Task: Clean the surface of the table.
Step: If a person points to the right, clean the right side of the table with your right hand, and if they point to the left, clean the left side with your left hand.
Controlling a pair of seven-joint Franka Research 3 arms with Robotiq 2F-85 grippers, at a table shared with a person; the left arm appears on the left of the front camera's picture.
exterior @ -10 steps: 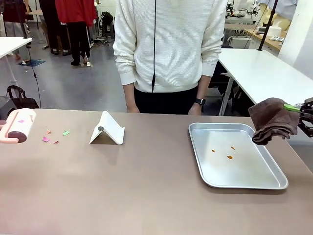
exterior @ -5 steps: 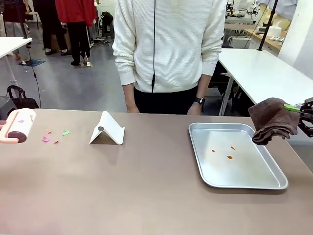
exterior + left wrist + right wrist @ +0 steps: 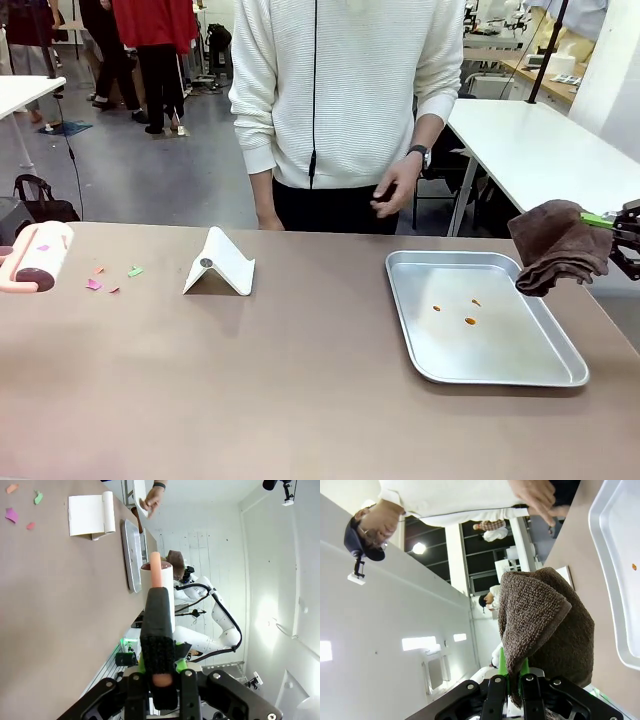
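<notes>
- The desk (image 3: 300, 390) spans the lower half of the front view, taupe-brown and matte.
- The right gripper (image 3: 605, 222) sits at the right edge of that frame, clamped on a brown cloth (image 3: 558, 245). It is held above the desk's far right corner, and the surface lies below it and to its left.
- The cloth hangs over the right rim of a tray (image 3: 500, 350), which holds a few orange bits (image 3: 470, 320).
- In the left wrist view, the left gripper (image 3: 158, 600) grips a roller (image 3: 162, 575) by its pink handle. The desk (image 3: 50, 605) fills the left of that frame.
- In the front view the roller (image 3: 40, 255) is at the left edge, near paper scraps (image 3: 110, 275). It is held clear of the desk.
- A white stand (image 3: 220, 265) sits left of centre.
- A person's hand (image 3: 390, 190) is raised beyond the far edge.
</notes>
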